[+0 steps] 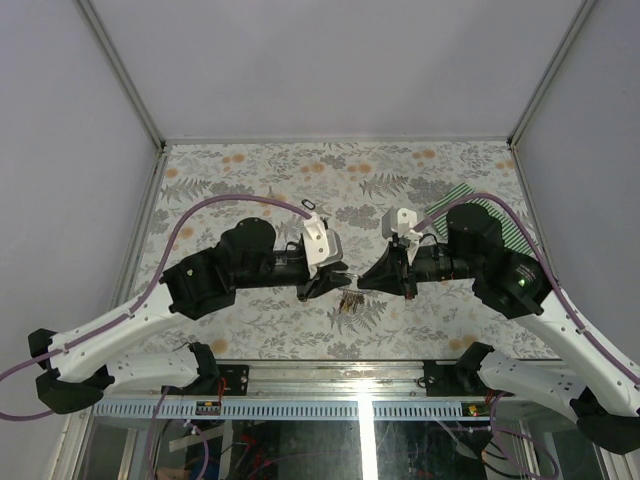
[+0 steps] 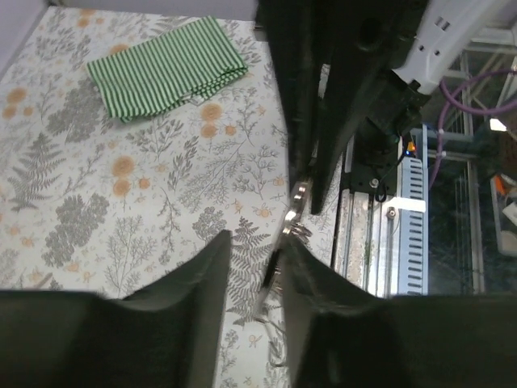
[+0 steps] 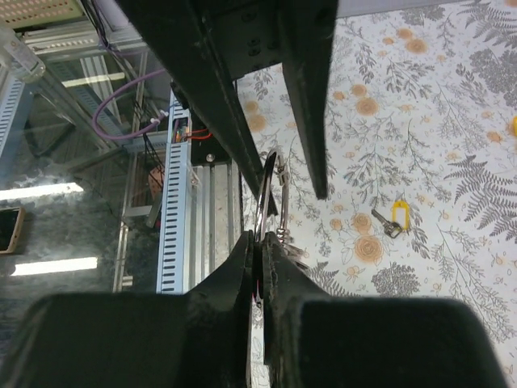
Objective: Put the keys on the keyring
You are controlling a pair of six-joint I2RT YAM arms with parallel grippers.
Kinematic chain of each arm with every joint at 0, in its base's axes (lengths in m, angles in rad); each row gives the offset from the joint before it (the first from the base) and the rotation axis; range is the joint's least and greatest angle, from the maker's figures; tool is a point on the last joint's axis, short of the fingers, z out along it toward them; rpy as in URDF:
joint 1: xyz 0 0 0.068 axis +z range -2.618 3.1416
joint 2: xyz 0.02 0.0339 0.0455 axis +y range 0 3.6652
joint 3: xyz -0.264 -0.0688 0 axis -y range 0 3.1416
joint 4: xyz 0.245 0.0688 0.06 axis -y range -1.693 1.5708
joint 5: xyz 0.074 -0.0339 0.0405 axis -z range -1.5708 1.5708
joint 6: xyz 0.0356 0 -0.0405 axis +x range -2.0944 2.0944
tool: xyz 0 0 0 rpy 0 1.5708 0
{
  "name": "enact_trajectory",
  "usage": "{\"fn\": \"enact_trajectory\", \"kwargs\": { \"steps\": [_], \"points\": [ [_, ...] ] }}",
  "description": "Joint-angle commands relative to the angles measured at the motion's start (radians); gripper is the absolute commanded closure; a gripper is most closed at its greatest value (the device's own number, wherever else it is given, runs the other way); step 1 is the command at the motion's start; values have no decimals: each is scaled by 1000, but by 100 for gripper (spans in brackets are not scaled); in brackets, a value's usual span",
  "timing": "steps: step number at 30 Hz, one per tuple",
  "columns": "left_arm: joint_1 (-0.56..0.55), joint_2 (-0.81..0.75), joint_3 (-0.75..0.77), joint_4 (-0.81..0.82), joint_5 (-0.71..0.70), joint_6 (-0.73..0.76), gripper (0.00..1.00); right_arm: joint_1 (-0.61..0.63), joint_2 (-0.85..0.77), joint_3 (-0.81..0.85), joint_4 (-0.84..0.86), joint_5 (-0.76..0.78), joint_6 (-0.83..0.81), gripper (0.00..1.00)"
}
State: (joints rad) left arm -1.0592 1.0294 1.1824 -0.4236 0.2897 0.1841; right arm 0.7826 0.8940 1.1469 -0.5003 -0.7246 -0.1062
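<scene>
Over the tabletop (image 1: 260,170), well in from the metal rail (image 1: 360,372), the two arms meet tip to tip at the middle. The overhead view shows the left gripper (image 1: 322,284) and the right gripper (image 1: 368,280) almost touching. A small bunch of keys (image 1: 348,301) hangs just below the gap, and the ring itself is too thin to make out from there.

The right wrist view fills that in. The right fingers (image 3: 279,275) are clenched together on the keyring (image 3: 267,190), which stands upright and edge-on above them as a thin silver arc, with small metal pieces dangling where the pinch is. The left arm's fingers (image 3: 303,97) come down from the top of that view, one on either side of the ring.

From the left wrist, the left fingers (image 2: 202,283) stand parted, with floral tabletop showing between them. A sliver of metal lies along the inner face of one, and nothing is seen bridging the gap.

Farther out, only the right wrist view shows a yellow-headed key (image 3: 392,218). It lies flat on the tabletop, well apart from the ring, on the side away from the rail.

Farthest off, near the far right corner, lies a folded green striped cloth (image 2: 166,69). It is plain from the left wrist but half hidden behind the right arm in the overhead view.
</scene>
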Motion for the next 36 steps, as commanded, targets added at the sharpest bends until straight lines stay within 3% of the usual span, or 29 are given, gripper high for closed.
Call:
{"fn": "enact_trajectory", "kwargs": {
  "steps": [1,4,6,10,14,19,23,36],
  "points": [
    [5,0,35,20,56,19,82,-1,-6,27,106,-27,35,100],
    [5,-4,36,17,50,16,99,0,-14,18,126,-12,45,100],
    [4,-16,35,17,38,12,100,-1,-24,13,146,0,53,97],
    [3,-37,30,28,-32,-18,100,0,-63,-12,180,86,57,70],
    [4,-64,17,47,-134,-77,100,-1,-162,-151,283,273,52,54],
    [5,-73,18,49,-261,-138,100,-1,-298,-397,558,413,53,52],
    [5,-68,26,41,-306,-165,100,0,-315,-518,727,449,24,53],
    [4,-41,39,61,-491,-204,100,0,-181,-568,956,379,11,58]
  ]
}}
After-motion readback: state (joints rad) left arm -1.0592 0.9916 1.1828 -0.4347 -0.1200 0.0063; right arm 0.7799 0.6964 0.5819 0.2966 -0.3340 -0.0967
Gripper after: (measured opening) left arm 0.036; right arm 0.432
